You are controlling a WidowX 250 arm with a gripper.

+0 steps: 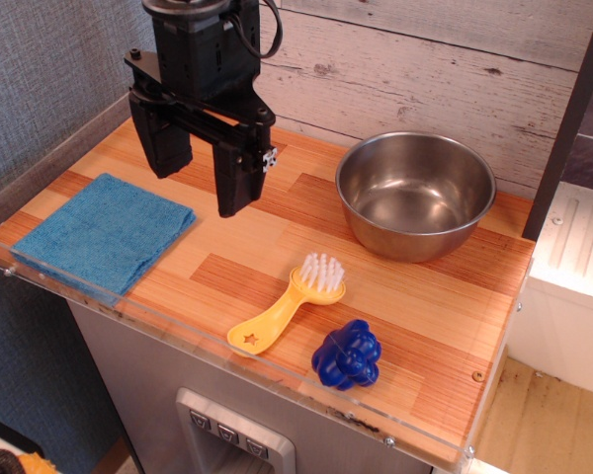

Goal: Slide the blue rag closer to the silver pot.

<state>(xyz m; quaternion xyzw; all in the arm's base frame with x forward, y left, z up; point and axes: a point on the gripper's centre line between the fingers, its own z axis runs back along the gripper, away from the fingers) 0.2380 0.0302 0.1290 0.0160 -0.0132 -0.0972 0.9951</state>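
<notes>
Blue rag lies flat at the left edge, well apart from the pot at far right. My gripper hangs between them, fingers apart, holding nothing.

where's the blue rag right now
The blue rag lies flat at the table's left end, below-left of the open gripper, far from the silver pot.

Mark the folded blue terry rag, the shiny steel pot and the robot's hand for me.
Folded blue terry rag [104, 234], main camera view, middle of its top face.
Shiny round steel pot [416, 225], main camera view, front outer wall.
Black hand [203, 166], main camera view, open gap midway between fingertips.
</notes>
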